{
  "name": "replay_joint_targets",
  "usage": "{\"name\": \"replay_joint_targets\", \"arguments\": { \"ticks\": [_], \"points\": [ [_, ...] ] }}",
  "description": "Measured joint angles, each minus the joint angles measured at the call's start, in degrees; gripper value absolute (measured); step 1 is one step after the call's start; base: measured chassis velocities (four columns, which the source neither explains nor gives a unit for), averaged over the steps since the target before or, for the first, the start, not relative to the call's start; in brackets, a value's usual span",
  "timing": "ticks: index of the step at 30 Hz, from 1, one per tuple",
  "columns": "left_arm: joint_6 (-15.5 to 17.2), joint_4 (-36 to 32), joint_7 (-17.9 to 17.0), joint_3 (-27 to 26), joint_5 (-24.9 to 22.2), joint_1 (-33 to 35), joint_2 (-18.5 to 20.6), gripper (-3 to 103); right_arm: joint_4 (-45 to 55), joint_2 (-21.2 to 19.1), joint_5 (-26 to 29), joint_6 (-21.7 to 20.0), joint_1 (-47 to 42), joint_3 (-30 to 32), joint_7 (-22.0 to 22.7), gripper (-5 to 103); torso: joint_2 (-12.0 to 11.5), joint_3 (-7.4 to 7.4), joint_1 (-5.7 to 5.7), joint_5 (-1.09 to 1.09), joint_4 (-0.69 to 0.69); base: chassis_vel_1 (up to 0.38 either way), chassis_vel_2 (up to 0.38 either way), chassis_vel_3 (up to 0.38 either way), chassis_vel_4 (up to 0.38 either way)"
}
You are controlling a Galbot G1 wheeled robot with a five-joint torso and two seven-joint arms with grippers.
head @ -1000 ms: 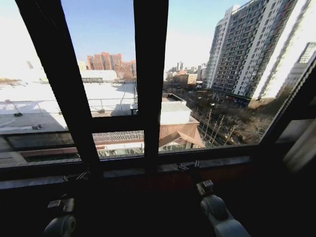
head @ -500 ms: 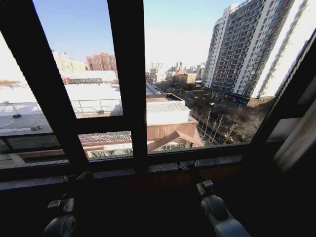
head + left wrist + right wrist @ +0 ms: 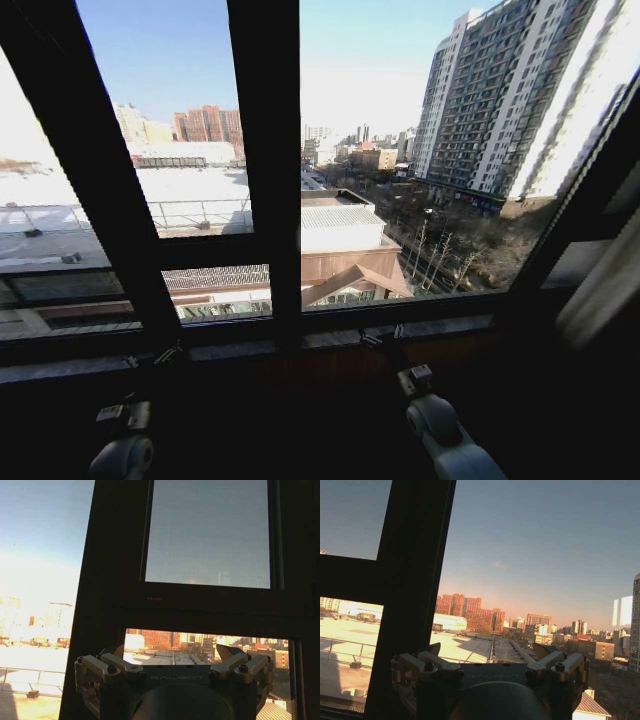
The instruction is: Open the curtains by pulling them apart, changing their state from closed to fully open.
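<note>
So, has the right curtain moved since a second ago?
No. The curtain still hangs beside the window frame; the whole view shifted, so the camera moved.

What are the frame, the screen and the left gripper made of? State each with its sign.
Frame: dark matte, likely painted metal; slim straight bars. Screen: fine mesh; even grainy weave against sky. Left gripper: bare silvery metal; screwed links, light glints.

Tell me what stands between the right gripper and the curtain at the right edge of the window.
Nothing visible does. The right gripper hangs low before the window sill, jaws open; a strip of curtain shows at the window's right edge, with dark open space between them.
</note>
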Motion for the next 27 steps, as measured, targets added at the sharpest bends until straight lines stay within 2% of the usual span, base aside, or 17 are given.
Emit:
{"name": "replay_joint_targets", "arguments": {
  "ticks": [12, 22, 27],
  "points": [
    [0.0, 0.0, 0.01, 0.0, 0.0, 0.0, 0.0, 100, 0.0, 0.0, 0.0, 0.0, 0.0, 0.0, 0.0, 100, 0.0, 0.0, -0.01, 0.02, -0.01, 0.155, -0.165, -0.157, 0.182],
    [0.0, 0.0, 0.02, 0.0, 0.0, 0.01, 0.0, 100, 0.0, 0.0, 0.0, 0.0, 0.0, 0.0, 0.0, 100, 0.01, -0.01, -0.03, -0.03, 0.01, 0.304, -0.31, -0.307, 0.309],
    [0.0, -0.01, 0.04, 0.0, 0.0, 0.01, 0.0, 100, 0.0, 0.0, 0.0, 0.0, 0.0, 0.0, 0.0, 100, 0.0, 0.0, -0.02, 0.05, -0.01, 0.364, -0.38, -0.357, 0.363]
  ]
}}
